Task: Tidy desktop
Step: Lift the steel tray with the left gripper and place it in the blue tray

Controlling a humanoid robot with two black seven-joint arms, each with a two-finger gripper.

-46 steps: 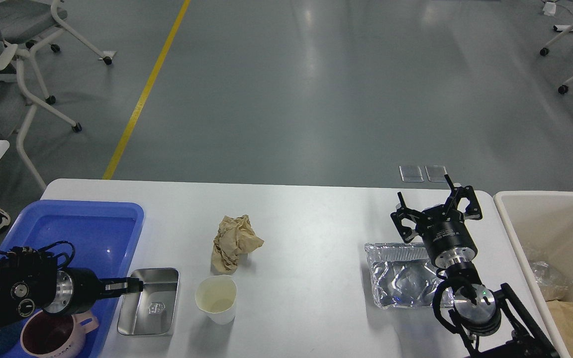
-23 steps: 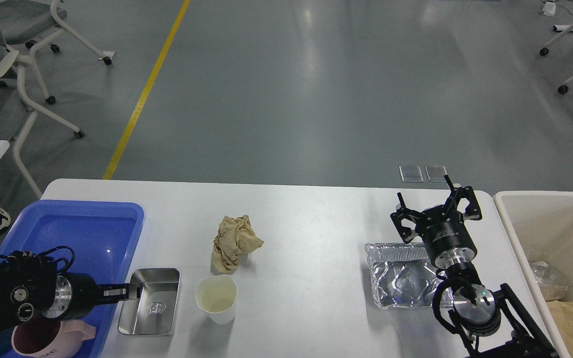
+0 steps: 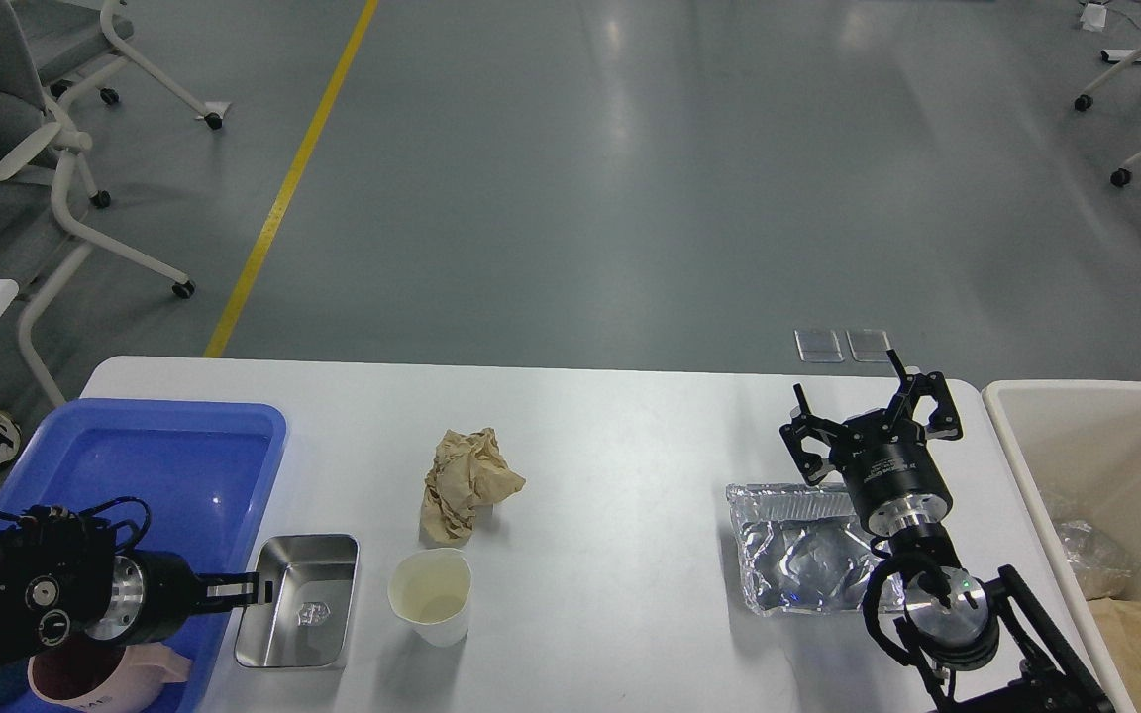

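Note:
The white desktop (image 3: 620,426) holds a crumpled brown paper ball (image 3: 466,483), a cream paper cup (image 3: 430,596), a small steel tray (image 3: 305,604) and a crumpled foil container (image 3: 803,550). My left gripper (image 3: 256,588) reaches in from the left, its tips at the steel tray's left rim. It is seen side-on, so I cannot tell whether it is open or shut. My right gripper (image 3: 873,421) is open and empty, its fingers spread above the foil container's far edge.
A blue plastic tray (image 3: 164,460) sits at the desktop's left end, with a pink mug (image 3: 85,675) at its near corner under my left arm. A cream bin (image 3: 1016,465) holding foil and brown paper stands past the right edge. Office chairs stand on the floor beyond.
My left gripper has drawn back left and slightly nearer, from over the steel tray's far-left corner to its left rim. The tray has stayed put. The right arm has barely moved.

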